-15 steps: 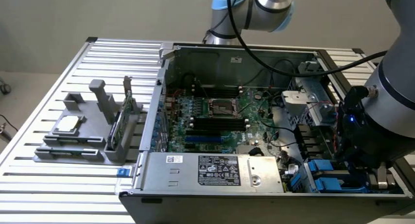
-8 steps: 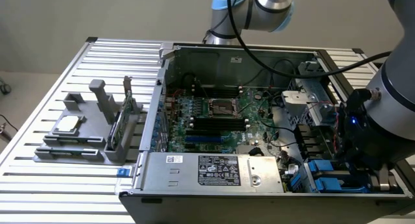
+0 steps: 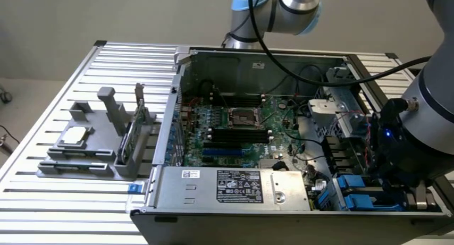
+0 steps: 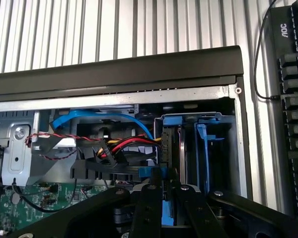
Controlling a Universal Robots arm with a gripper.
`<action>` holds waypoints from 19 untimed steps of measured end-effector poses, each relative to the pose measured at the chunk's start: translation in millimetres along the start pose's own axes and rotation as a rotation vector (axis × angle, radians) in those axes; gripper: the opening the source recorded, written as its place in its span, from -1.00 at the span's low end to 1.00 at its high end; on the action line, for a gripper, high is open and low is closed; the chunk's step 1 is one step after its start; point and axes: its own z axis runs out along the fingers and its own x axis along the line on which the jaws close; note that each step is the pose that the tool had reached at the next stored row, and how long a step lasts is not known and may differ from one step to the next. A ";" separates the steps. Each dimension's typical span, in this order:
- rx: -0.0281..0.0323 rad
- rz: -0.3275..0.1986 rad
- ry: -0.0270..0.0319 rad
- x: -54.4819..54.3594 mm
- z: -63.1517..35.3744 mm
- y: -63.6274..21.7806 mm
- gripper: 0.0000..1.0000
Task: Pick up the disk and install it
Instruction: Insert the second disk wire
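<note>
From the exterior view I have the arm (image 3: 426, 128) leaning over the open computer case (image 3: 248, 53) at that view's right, its wrist low above the drive bays (image 3: 358, 194) in the near corner, where blue plastic shows. The motherboard (image 3: 237, 131) lies in the case floor and the power supply (image 3: 237, 186) sits along the near wall. A grey parts stand (image 3: 92, 149) rests on the slatted table (image 3: 42, 202) at the view's left.

In the wrist view the gripper (image 4: 164, 198) points into the bay. Its black fingers (image 4: 146, 208) are nearly together, pinched on a blue piece that I take for the carrier rail of the disk (image 4: 164, 206); the silver body is hidden, so I judge rather than see that the disk is held. Beside it stands a blue bracket (image 4: 202, 148) in the next slot, and the red and yellow cables (image 4: 124, 145) crowd close.

To do this well, I would keep the rails square to the slot, go in slowly, and stay off those cables.
</note>
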 end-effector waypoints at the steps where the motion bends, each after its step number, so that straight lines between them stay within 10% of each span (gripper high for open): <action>1: 0.0000 0.000 0.0001 0.1 -0.6 0.1 -0.67; 19: 0.0017 -0.007 0.0025 -0.6 0.1 0.0 -0.67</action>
